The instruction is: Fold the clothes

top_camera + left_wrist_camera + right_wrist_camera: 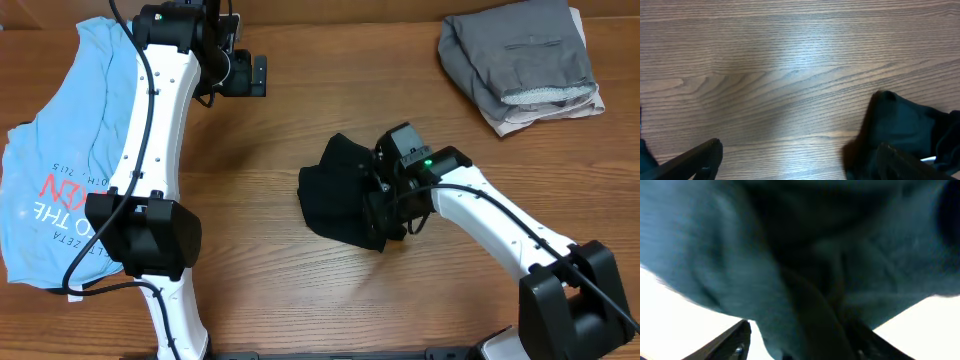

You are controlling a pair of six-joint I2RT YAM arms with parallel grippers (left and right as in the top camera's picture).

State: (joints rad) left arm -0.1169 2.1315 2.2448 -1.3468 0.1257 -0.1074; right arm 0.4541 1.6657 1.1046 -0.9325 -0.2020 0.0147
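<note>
The black T-shirt point(340, 195) lies bunched in a heap at the table's middle. My right gripper point(392, 192) is pressed into its right side. In the right wrist view, dark cloth point(805, 255) fills the frame and a thick fold runs down between the fingers point(802, 337), which are opening. The light blue shirt with red-and-white lettering point(55, 170) lies spread at the far left, partly under my left arm. My left gripper point(247, 75) is open and empty over bare wood at the back left. Its wrist view shows the spread fingers point(797, 160) and the black T-shirt point(905, 125) at the right.
A folded grey garment point(525, 55) on a pale one sits at the back right corner. The wooden tabletop point(290, 290) shows between the shirts and along the front. The left arm's base point(150, 240) stands at the table's front edge.
</note>
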